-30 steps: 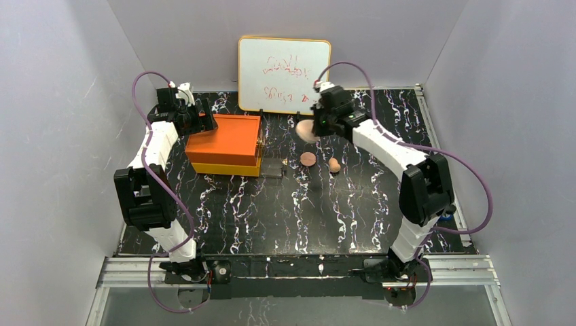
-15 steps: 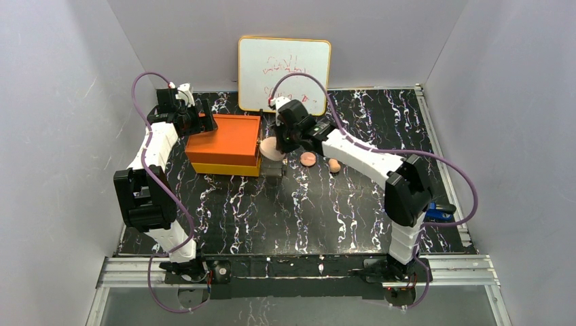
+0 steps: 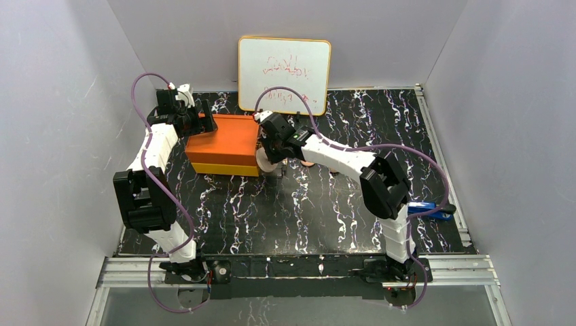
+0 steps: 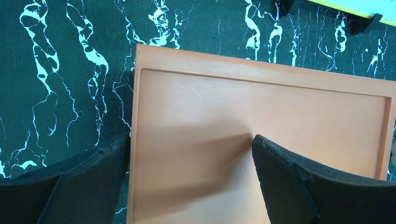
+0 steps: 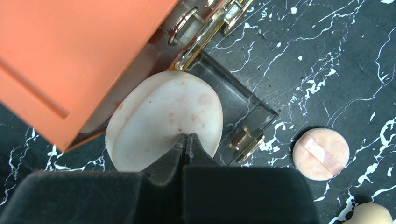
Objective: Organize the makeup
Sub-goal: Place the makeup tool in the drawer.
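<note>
R end effector (image 5: 187,140) pinching rim of pale round puff (image 5: 163,116), fingers pressed tight on it. Puff sits over open clear drawer (image 5: 243,107) sticking out of orange box (image 3: 227,139) R side, nr bench (image 3: 306,217) far edge, left of ctr. L end effector (image 4: 190,142) spread wide, straddling box's edge, nothing gripped; contact w/ box can't tell. Peach disc (image 5: 321,154) + tan sponge (image 5: 371,215) on bench just R of drawer. Blue obj (image 3: 429,209) nr R edge.
</note>
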